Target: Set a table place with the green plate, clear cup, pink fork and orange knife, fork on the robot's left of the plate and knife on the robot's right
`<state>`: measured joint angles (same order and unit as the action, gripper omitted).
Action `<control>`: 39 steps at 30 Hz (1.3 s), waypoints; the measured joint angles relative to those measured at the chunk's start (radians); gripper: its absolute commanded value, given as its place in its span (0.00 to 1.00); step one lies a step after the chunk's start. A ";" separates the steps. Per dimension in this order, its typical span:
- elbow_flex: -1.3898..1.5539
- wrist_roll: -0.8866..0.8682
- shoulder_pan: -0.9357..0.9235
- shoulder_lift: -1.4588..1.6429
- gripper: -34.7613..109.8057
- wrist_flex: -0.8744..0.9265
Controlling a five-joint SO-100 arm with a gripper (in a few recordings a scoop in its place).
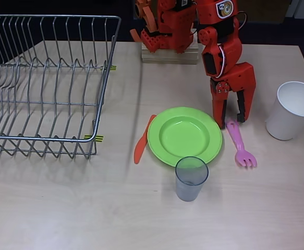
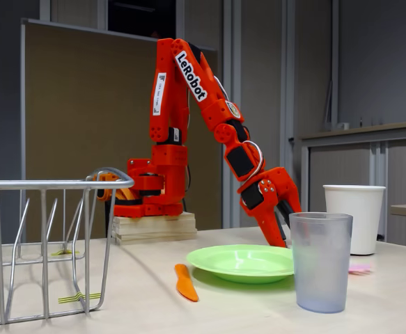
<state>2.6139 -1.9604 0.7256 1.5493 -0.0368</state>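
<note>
The green plate (image 1: 184,135) (image 2: 244,261) lies flat on the table (image 1: 63,208). The orange knife (image 1: 142,140) (image 2: 185,282) rests against the plate's left rim in the overhead view. On the plate's right lies the pink fork (image 1: 239,145), tines toward the near edge; in the fixed view a pink sliver of the fork (image 2: 361,268) shows beside the cup. The clear cup (image 1: 190,178) (image 2: 319,261) stands upright just in front of the plate. My gripper (image 1: 231,121) (image 2: 280,240) points down above the fork's handle end, jaws apart, with the handle end between them.
A wire dish rack (image 1: 42,83) (image 2: 42,243) takes up the left of the table. A white paper cup (image 1: 292,109) (image 2: 354,217) stands at the right. My arm's base sits on a wooden block (image 1: 170,53) at the back.
</note>
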 measured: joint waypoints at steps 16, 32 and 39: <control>-0.126 -0.054 0.075 0.049 0.25 0.218; -0.106 0.520 -0.192 0.457 0.24 0.721; -0.051 0.810 -0.377 0.222 0.24 0.379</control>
<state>2.5633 -1.1505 0.3482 1.7717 0.3421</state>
